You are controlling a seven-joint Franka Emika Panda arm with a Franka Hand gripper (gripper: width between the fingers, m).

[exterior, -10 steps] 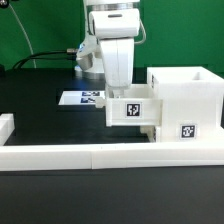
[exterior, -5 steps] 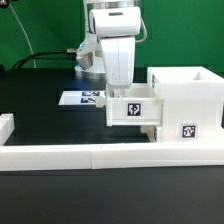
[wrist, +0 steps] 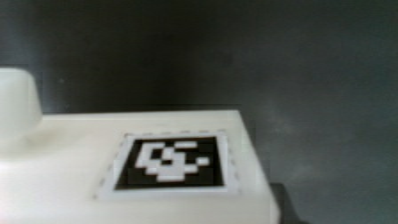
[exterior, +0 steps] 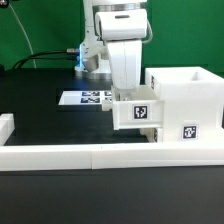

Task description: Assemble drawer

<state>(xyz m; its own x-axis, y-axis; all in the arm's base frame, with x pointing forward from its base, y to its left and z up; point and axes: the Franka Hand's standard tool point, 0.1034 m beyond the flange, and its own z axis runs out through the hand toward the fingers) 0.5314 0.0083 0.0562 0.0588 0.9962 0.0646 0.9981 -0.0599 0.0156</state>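
Observation:
My gripper (exterior: 128,92) hangs straight down over a small white open-top drawer box (exterior: 137,113) with a black-and-white tag on its front. The box moves with it, so it is shut on the box; the fingertips are hidden behind the box wall. The box sits right against the left side of the tall white housing (exterior: 185,95), which has a tag low on its front. In the wrist view the box's white face (wrist: 71,160) and its tag (wrist: 173,160) fill the lower part, with the dark table beyond. A second small box cannot be made out.
The marker board (exterior: 88,98) lies flat on the black table behind the gripper. A long low white border block (exterior: 90,157) runs along the front edge. A short white block (exterior: 5,127) stands at the exterior view's left.
My gripper and the small box in it have moved toward the exterior view's right and slightly down, closer against the housing.

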